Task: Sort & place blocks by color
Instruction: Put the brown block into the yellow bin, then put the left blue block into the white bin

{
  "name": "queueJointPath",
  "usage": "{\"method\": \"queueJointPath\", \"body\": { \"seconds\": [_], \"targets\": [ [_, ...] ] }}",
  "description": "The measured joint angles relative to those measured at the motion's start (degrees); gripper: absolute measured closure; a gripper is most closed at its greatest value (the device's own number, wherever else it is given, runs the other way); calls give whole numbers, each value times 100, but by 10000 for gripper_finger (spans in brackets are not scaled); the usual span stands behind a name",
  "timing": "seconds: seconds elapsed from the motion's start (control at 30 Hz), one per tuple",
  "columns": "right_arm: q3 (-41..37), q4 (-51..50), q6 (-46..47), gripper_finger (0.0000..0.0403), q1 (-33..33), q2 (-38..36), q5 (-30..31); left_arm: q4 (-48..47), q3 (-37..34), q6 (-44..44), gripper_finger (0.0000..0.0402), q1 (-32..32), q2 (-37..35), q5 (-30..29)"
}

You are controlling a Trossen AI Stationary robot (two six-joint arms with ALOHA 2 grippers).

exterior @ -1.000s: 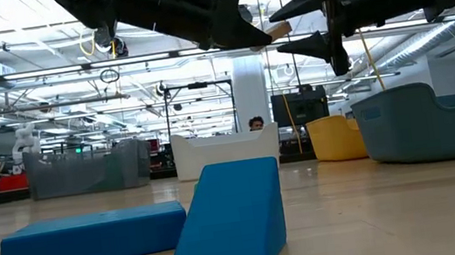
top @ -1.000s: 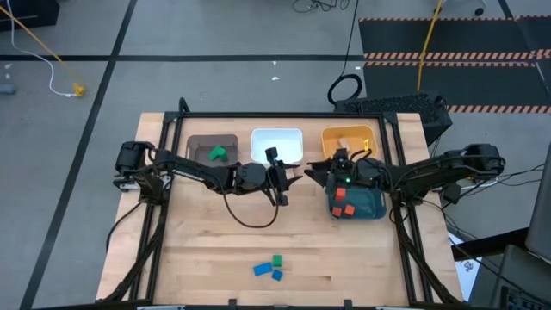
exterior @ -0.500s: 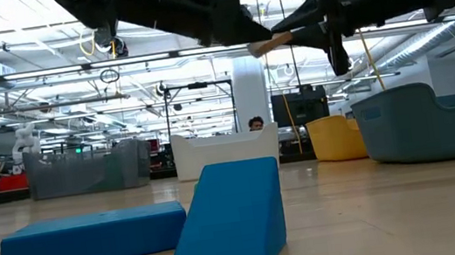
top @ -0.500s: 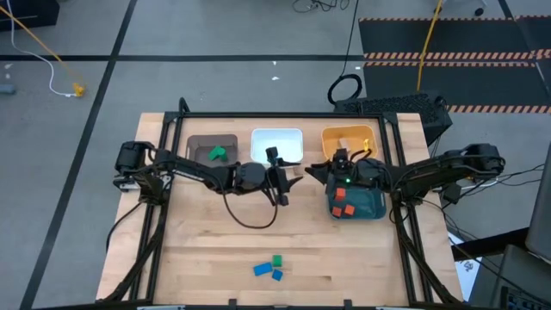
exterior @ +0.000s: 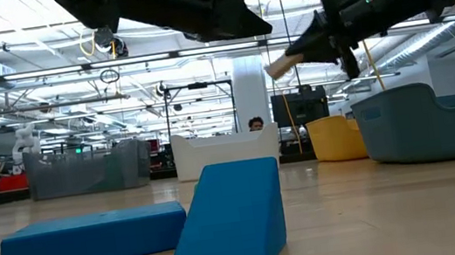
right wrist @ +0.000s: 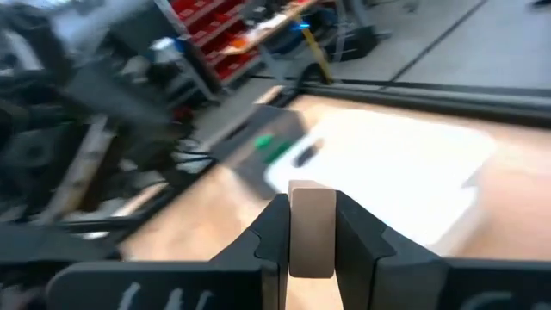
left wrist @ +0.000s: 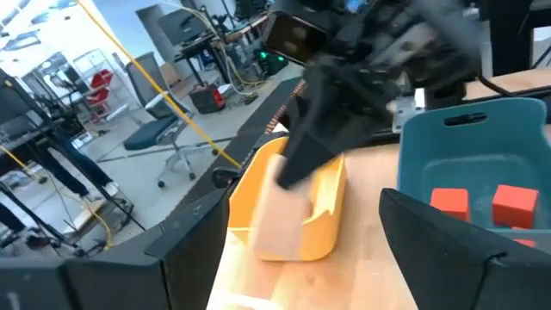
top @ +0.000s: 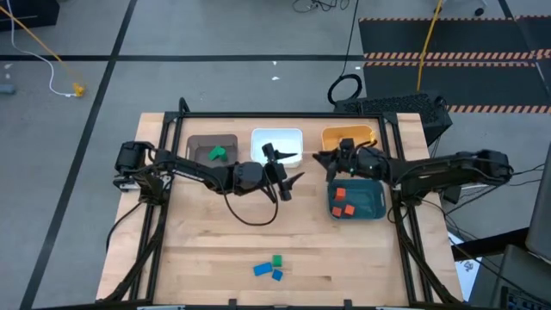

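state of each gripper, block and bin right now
left gripper: open, empty
right gripper: shut on wood block
brown bin: holds a green block
teal bin: holds three red blocks
white bin: looks empty

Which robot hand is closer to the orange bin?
The right hand, shut on a pale wood block, sits at the orange bin's edge. The left hand, open, hovers by the white bin.

No readable text is showing anywhere. Nothing on the table or in the room behind is displaying legible labels or numbers.
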Motion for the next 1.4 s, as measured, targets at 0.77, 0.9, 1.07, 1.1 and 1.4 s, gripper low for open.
{"method": "queueJointPath", "body": {
  "seconds": [0.77, 0.9, 1.07, 1.1, 1.4],
  "targets": [
    [2, -5179, -571, 359, -1666, -1814, 1381, -361, 0, -1486, 126, -166, 0, -3],
    [2, -5249, -757, 354, -1671, -1764, 1710, -400, 0, -1509, 128, -183, 0, -3],
    [2, -5237, -853, 293, -1669, -1744, 1703, -639, 0, -1785, 126, -186, 0, -3],
    [2, -5234, -853, 282, -1669, -1744, 1703, -719, 0, -1877, 127, -186, 0, -3],
    [2, -4473, -857, 214, -1649, -1778, 761, -2175, -2, -3395, 128, -246, 0, 911]
  ]
}}
